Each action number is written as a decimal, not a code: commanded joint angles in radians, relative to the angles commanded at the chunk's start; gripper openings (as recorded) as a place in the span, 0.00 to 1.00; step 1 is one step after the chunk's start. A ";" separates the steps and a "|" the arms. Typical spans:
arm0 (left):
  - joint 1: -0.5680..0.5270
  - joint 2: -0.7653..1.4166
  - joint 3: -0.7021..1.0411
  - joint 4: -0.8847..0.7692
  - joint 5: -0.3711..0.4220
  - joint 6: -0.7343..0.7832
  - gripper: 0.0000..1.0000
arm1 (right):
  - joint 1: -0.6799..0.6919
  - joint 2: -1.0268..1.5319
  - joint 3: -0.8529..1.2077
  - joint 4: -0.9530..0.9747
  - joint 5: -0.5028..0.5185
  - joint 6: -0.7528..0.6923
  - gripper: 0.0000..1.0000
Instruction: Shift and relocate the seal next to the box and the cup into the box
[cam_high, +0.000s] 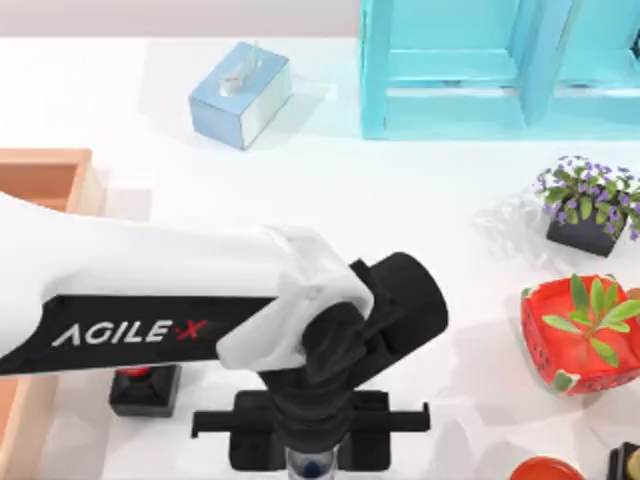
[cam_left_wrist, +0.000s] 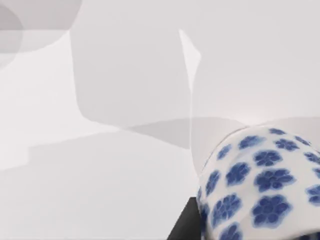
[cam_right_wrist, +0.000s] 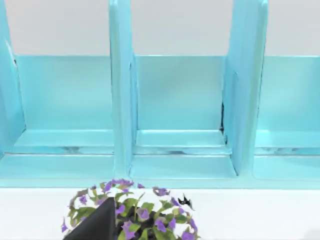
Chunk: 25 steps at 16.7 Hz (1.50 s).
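Under left arm (cam_high: 150, 300), cup (cam_high: 310, 464) half-hidden.

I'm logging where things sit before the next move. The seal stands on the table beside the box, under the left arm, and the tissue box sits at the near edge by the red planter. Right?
One thing is off: the tissue box sits at the far side by the turquoise cabinet, not by the planter, as the top view shows. The seal does stand beside the box, under the left arm.
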 joint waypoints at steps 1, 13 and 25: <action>0.003 -0.003 0.000 -0.003 0.000 0.002 0.00 | 0.000 0.000 0.000 0.000 0.000 0.000 1.00; 0.235 -0.395 -0.004 -0.391 0.000 0.229 0.00 | 0.000 0.000 0.000 0.000 0.000 0.000 1.00; 0.500 -0.384 0.019 -0.393 0.010 0.485 0.00 | 0.000 0.000 0.000 0.000 0.000 0.000 1.00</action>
